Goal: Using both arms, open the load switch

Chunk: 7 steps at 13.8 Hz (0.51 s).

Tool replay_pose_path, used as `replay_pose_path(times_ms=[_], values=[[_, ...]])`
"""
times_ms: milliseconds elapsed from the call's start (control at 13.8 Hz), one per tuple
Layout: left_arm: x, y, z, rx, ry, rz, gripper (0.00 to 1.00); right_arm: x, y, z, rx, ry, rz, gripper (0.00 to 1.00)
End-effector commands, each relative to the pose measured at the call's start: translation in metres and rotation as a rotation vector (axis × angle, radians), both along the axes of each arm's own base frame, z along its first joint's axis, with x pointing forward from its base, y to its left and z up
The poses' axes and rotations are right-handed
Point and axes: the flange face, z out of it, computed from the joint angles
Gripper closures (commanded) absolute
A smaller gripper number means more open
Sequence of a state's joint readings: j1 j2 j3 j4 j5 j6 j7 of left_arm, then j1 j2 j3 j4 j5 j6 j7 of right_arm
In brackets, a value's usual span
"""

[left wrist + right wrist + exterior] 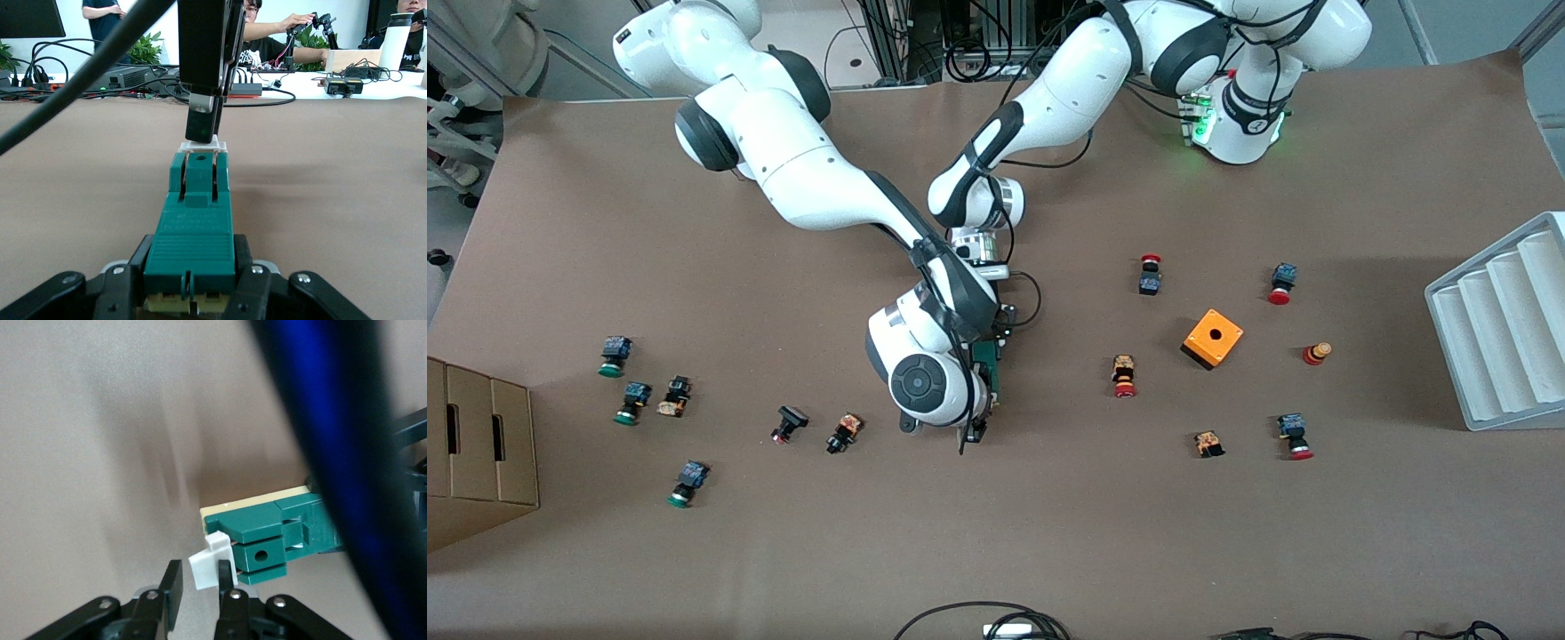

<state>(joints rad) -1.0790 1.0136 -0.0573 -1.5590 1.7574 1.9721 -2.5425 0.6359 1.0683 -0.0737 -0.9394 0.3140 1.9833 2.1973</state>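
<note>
Mid-table, we see the right gripper part open around the white tab at one end of the green load switch, whose other end is clamped by the left gripper. A slanted pull could slip the tab free.

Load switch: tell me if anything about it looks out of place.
The load switch is off the table, clamped at one end in the left tool. Its small white block sticks out askew from the other end, between the right tool's fingers. Otherwise nothing looks damaged.
</note>
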Motion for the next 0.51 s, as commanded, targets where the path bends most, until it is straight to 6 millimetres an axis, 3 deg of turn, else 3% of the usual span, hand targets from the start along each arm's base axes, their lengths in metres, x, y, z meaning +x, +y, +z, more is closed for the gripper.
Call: replay_pose_path(times_ms=[0,436], values=[[0.0058,-0.0028,-0.0016,0.007,-0.001,-0.005,0.47,0.0008,0.0001,-0.0124,0.016,0.023,-0.038,0.72],[0.0059,-0.0033,-0.0007,0.006,0.000,-0.006,0.47,-0.0076,0.0014,-0.0175,0.019,0.044,-0.039,0.72]])
